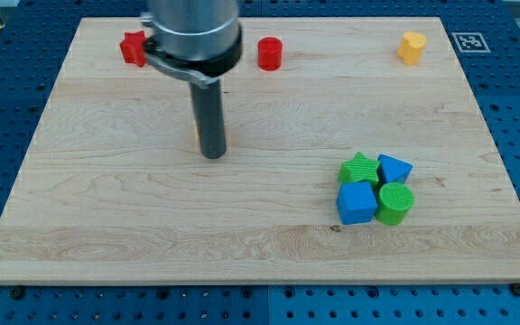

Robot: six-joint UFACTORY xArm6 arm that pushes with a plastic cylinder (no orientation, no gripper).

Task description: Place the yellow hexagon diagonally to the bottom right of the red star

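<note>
Your tip (212,155) rests mid-left on the wooden tabletop (106,226); a yellow sliver, likely the yellow hexagon block (198,135), touches it, below-right of the red star block (134,48). No fingers exist.

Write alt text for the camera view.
My tip rests left of centre on a wooden board, a yellow sliver showing at its edge. A red star, red cylinder and yellow block line the top; green and blue blocks cluster lower right.

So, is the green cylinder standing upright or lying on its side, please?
Upright: the green cylinder shows its round face on top, touching the blue cube. My tip is a little left of the view's centre.
</note>
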